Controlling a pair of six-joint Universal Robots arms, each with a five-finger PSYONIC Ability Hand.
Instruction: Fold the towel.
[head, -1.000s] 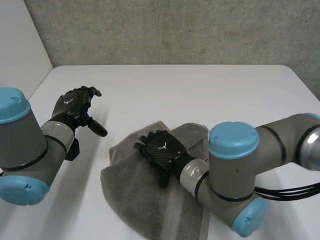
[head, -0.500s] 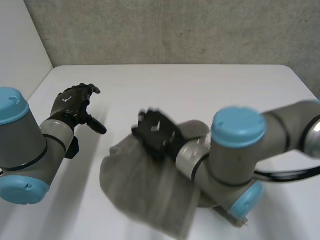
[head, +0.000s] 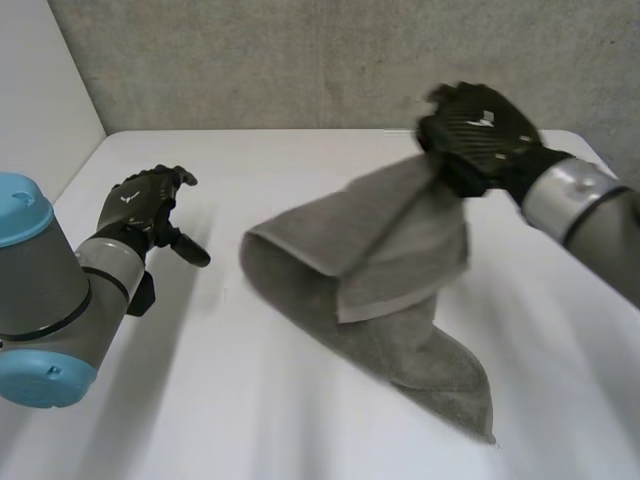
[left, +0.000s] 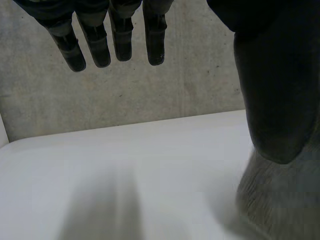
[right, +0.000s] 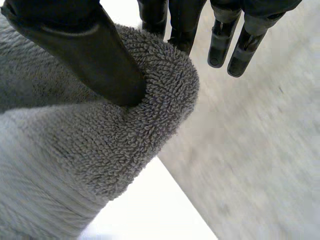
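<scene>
Pinching an edge of the towel (head: 400, 270) in the right hand (head: 480, 135), high above the worktop (head: 300, 170), long axis slanting down from that hand to the trailing corner; left hand (head: 140, 205) relaxed, empty, well apart beyond the towel's fold

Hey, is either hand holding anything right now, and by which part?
The right hand pinches the towel by a bunched fold at its raised end; the left hand holds nothing.
</scene>
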